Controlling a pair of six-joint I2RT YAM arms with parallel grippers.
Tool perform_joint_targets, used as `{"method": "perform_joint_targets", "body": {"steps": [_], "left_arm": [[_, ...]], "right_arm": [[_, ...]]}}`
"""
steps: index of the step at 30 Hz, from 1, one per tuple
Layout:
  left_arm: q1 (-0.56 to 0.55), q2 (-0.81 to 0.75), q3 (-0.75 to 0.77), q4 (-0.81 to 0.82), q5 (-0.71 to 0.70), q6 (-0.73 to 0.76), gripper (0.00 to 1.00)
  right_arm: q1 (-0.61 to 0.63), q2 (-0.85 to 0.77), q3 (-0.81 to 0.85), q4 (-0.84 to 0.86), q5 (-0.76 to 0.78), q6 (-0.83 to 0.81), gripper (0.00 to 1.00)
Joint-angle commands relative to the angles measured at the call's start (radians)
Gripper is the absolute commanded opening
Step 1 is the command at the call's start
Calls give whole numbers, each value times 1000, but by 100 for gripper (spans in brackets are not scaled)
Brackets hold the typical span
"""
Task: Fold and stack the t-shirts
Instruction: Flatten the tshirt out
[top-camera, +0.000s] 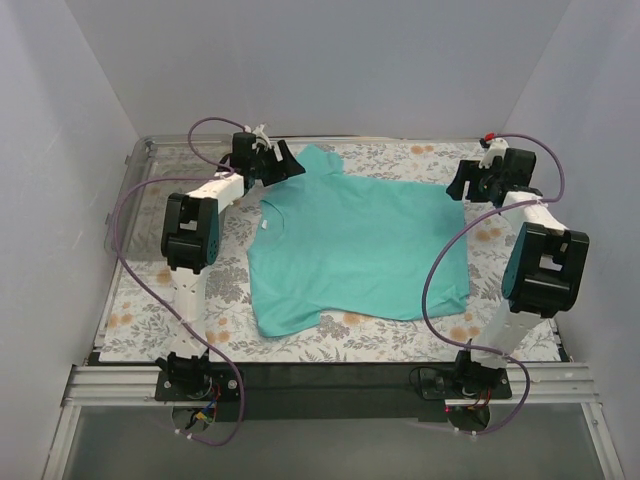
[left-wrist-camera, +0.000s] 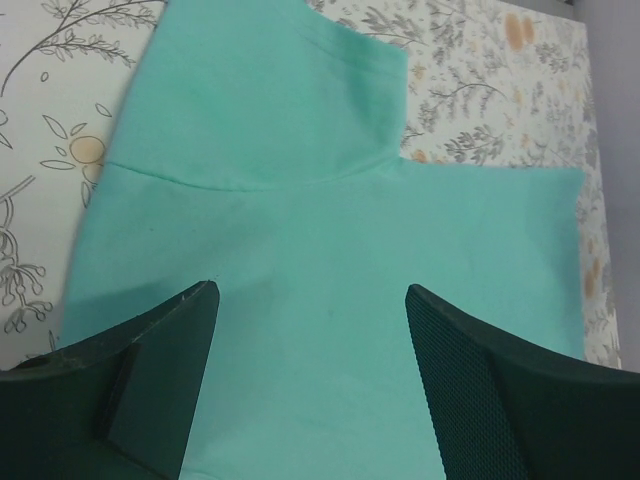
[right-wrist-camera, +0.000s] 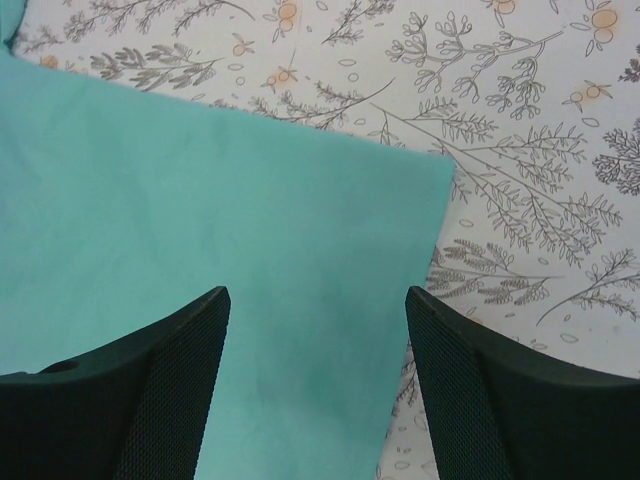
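One teal-green t-shirt (top-camera: 355, 250) is lying flat and spread out in the middle of the flowered desk cover (top-camera: 140, 290). Its collar (top-camera: 266, 226) is pointing toward the left edge of the desk and its hem is running along the side of the right edge. One sleeve (top-camera: 318, 160) is reaching toward the far edge, and the other sleeve is lying toward the near edge. The left gripper (top-camera: 285, 165) is hanging at the far-left corner of the shirt, just beside the far sleeve. In the left wrist view its two dark fingers (left-wrist-camera: 160, 370) are standing wide apart, with nothing between them, and the sleeve and shoulder fabric are showing in the gap. The right gripper (top-camera: 462, 185) is hanging at the far-right part of the shirt, over the hem corner (right-wrist-camera: 440, 170). In the right wrist view its fingers (right-wrist-camera: 160, 390) are also standing wide apart and are holding nothing, and the straight edge of the shirt is ending just past the right finger. Neither gripper is touching the cloth. Both arms are reaching from the near edge toward the far side of the desk.
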Motion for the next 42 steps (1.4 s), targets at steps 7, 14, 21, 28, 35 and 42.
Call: {"method": "perform_joint_targets", "body": {"steps": [7,14,21,28,35,42], "left_arm": [[15,197,325,-120,-179,72,69],[15,234,379,-152,-228,172,68],[15,214,357,-123,-194,235,68],[15,194,383,-96,-253,228,68],[15,234,422,-186,-305,223,67],[15,263,446,-229,-290,226,67]], "right_arm": [[-1,163,175,52,-35,44,65],[-5,227,207,84,-85,39,65],[-8,267,231,87,-129,41,65],[-10,312,283,87,-128,67,63],[-13,382,363,81,-13,191,58],[-14,457,441,62,37,207,56]]}}
